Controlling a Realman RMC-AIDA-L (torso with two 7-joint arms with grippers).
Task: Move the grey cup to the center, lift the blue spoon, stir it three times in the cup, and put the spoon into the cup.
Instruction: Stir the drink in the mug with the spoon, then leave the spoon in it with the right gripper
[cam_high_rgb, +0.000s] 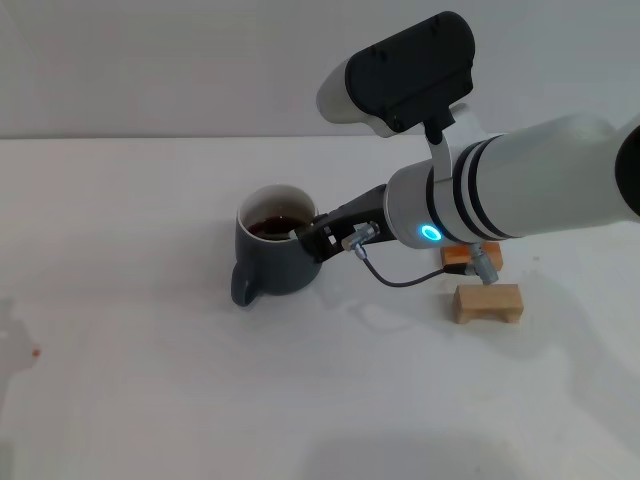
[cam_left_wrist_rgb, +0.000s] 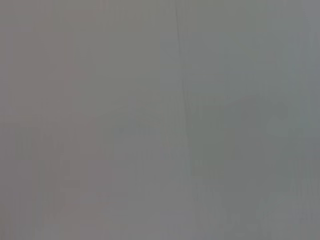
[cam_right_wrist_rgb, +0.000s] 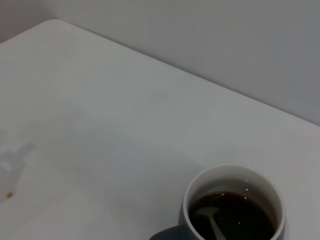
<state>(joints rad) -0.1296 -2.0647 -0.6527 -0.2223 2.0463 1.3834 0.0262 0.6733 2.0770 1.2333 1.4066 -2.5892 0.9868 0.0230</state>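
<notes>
The grey cup (cam_high_rgb: 275, 252) stands near the middle of the white table, its handle toward the front left, with dark brown liquid inside. It also shows in the right wrist view (cam_right_wrist_rgb: 233, 207). My right gripper (cam_high_rgb: 306, 236) reaches in from the right to the cup's right rim and is shut on the blue spoon (cam_high_rgb: 294, 232). The spoon's bowl (cam_right_wrist_rgb: 207, 214) dips into the liquid and its stem slants up toward the gripper. My left gripper is out of view; the left wrist view shows only a blank grey surface.
Two small wooden blocks lie right of the cup: a pale one (cam_high_rgb: 487, 302) and an orange one (cam_high_rgb: 468, 255) partly behind my right arm. A small brown spot (cam_high_rgb: 36, 351) marks the table at the far left. The table's far edge meets a pale wall.
</notes>
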